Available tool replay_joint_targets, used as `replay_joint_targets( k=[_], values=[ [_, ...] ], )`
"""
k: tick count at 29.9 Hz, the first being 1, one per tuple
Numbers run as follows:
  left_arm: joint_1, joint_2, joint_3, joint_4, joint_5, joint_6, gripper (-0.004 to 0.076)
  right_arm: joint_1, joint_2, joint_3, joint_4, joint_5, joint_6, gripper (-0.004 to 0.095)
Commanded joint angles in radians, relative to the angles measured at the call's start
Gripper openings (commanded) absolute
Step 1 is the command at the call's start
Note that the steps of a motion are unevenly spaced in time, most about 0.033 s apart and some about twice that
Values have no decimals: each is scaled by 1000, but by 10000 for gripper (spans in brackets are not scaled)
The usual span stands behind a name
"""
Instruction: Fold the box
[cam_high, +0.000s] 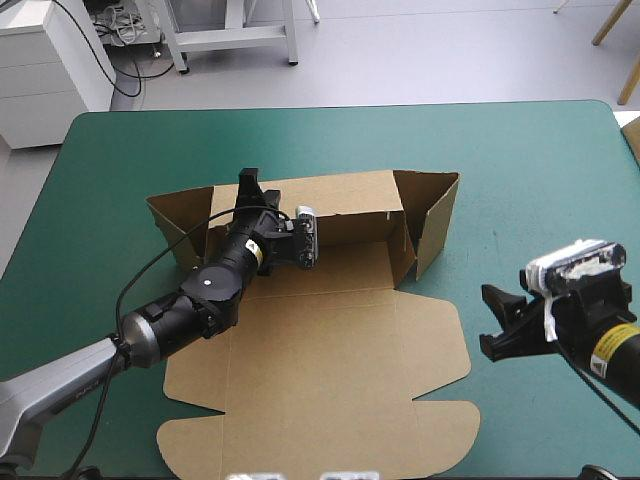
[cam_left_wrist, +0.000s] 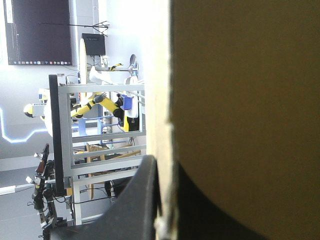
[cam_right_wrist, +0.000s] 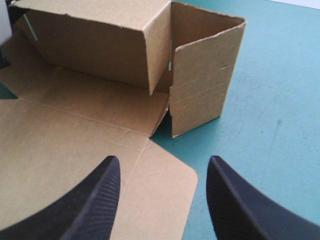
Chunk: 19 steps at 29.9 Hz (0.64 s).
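We saw a brown box (cam_high: 330, 350) lying part-folded at the middle of a counter (cam_high: 520, 150) with a teal-green cover. The box's far wall stood upright along its far edge. At the box's right end a side wall was also raised, angled outward from the far wall's corner. At the box's left end a smaller flap leaned up from the cover. The rest of the box, the base and the lid with its rounded tabs, lay flat on the near side of the far wall.

The left gripper (cam_high: 250, 182) reached across the box's left part to the top edge of the far wall. In its wrist view the brown board (cam_left_wrist: 240, 100) filled the space ahead, and the left gripper (cam_left_wrist: 165, 165) was all but closed on the board's edge, with one of its black fingers (cam_left_wrist: 135, 205) on each face.

The right gripper (cam_high: 495, 320) was just beside the box's right edge, level with the flat lid and apart from the raised side wall. In its wrist view the right gripper (cam_right_wrist: 164, 160) was about half open and held nothing. One of its black fingers (cam_right_wrist: 95, 200) was over a rounded corner of the box (cam_right_wrist: 90, 135), the other over the bare counter (cam_right_wrist: 270, 100).
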<state>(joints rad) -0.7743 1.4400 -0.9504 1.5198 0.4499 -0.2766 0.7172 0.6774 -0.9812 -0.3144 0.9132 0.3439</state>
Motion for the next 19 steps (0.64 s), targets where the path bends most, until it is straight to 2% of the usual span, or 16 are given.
replay_joint_targets(
  k=[1,9,16,19],
  values=[
    [-15,-25,-14,-17,-41,-7,-8,-4,95,-152,-98,32,13,489],
    [-15,-25,-14,-17,-44,-7,-8,-4,275,-418,-178,106,52,489],
    [-15,-25,-14,-17,-44,-7,-8,-4,432,-620,-180,182,5,489],
    [-15,-25,-14,-17,-44,-7,-8,-40,503,-696,-167,195,-21,489]
  ],
)
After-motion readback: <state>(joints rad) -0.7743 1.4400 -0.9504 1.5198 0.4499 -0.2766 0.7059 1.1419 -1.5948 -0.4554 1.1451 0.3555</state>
